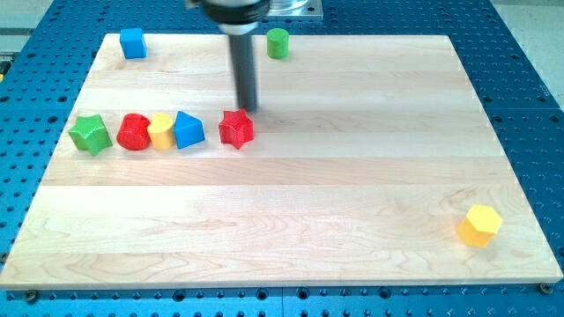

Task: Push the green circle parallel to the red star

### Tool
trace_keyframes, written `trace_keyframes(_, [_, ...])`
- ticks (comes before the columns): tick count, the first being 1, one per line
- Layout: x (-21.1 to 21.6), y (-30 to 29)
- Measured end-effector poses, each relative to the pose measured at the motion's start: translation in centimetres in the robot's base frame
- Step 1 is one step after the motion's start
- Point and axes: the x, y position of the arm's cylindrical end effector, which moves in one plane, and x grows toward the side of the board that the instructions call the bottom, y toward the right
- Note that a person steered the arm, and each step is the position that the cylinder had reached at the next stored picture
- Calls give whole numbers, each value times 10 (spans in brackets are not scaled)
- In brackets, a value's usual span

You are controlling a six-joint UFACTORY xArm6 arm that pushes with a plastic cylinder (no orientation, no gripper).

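The green circle [278,42] stands near the top edge of the wooden board, a little right of centre. The red star [236,129] lies left of the board's centre. My tip [250,108] is at the end of the dark rod, just above and right of the red star, close to it, and well below and left of the green circle.
A row lies left of the red star: blue triangle-like block [188,130], yellow block [161,131], red circle [134,132], green star [90,134]. A blue cube [133,42] sits at top left. A yellow hexagon [479,224] sits at bottom right. The board [291,220] rests on a blue perforated table.
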Motion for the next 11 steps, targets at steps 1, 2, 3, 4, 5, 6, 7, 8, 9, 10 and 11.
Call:
trace_keyframes(1, [-63,79])
trace_keyframes(2, [-124,79])
trace_keyframes(3, [-152,54])
trace_keyframes(4, [-118,4])
trace_keyframes(5, [-85,-6])
trace_keyframes(6, [-135,-8])
trace_keyframes(7, [-114,-52])
trace_keyframes(8, [-80,-58])
trace_keyframes(9, [-47,-40])
trace_keyframes(10, [-52,-56])
trace_keyframes(11, [-19,-66])
